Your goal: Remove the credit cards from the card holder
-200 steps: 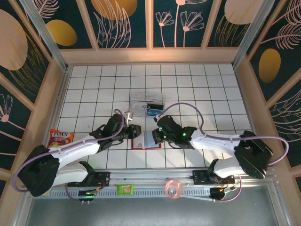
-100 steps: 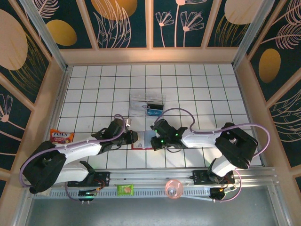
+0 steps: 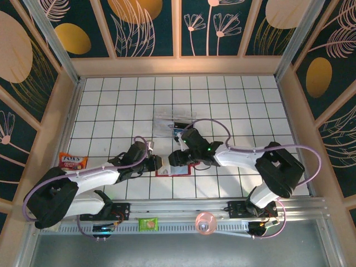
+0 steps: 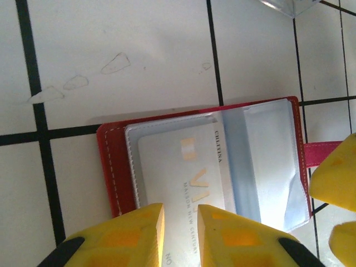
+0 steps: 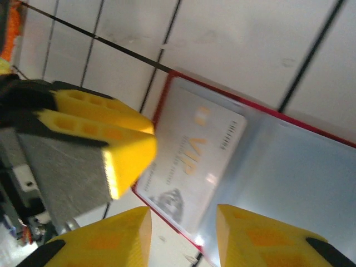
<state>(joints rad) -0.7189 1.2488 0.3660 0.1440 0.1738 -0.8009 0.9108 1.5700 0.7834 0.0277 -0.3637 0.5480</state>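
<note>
The card holder (image 5: 289, 161) lies open on the white tiled bench (image 5: 233, 44), with a white VIP card (image 5: 189, 161) in one sleeve. The left tool (image 5: 146, 139) is at the card holder's card-side edge. The right tool (image 5: 183, 222) is above the card holder, its fingers apart.

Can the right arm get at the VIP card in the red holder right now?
Probably yes, but tight. The VIP card lies in the open card holder just ahead of the right end effector, jaws apart; the left end effector crowds one end of it.

White gridded table (image 3: 111, 100); lying on it: 1 open red card holder (image 4: 114, 167), 1 clear plastic box (image 3: 173, 119), 1 snack packet (image 3: 72, 162).
</note>
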